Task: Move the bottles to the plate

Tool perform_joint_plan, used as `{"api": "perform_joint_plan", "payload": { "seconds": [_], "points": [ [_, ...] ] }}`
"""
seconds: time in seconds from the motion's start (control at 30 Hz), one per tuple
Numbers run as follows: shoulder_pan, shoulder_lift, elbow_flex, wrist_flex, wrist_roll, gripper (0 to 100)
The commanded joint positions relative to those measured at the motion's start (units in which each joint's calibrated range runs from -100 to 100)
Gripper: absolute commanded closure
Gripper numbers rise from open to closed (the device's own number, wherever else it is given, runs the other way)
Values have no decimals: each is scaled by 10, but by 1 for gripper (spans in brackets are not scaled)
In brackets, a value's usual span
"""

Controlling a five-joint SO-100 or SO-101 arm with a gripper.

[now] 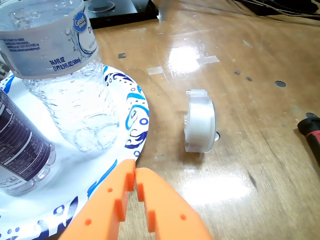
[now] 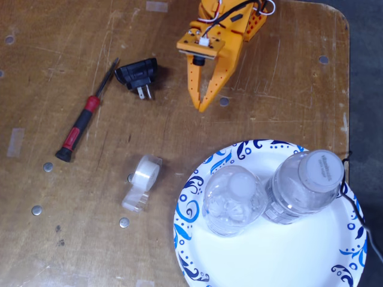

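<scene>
The table (image 2: 72, 36) carried one plate (image 2: 239, 263), and both bottles already stood on it, so the task looked done. The jaws (image 2: 202, 107) were together, tips touching, holding nothing, and hung over bare wood clear of the plate's rim in the fixed view.

The main risk, as I judged it, lay in any further arm motion. The wrist view put the closed tips right at the plate's edge, with the capless bottle (image 1: 75, 95) just ahead of them and the capped bottle (image 2: 306, 186) beyond to the left. A forward sweep could catch the paper rim, tilt the plate and topple both. The capless one, if it held water, would spill. Both stood side by side, apparently touching, so one falling would likely take the other.

Counted, largest first: one plate, two bottles, one screwdriver (image 2: 81, 125), one plug adapter (image 2: 139, 74), one tape roll (image 2: 143, 179). The roll lay to the jaws' right in the wrist view, well apart from the plate, and was unlikely to interfere.
</scene>
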Motion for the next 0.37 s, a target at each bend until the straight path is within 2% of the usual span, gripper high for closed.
{"api": "perform_joint_plan", "payload": {
  "seconds": [0.0, 0.33],
  "points": [
    [3, -7, 5, -2, -2, 99],
    [3, -7, 5, -2, -2, 99]
  ]
}}
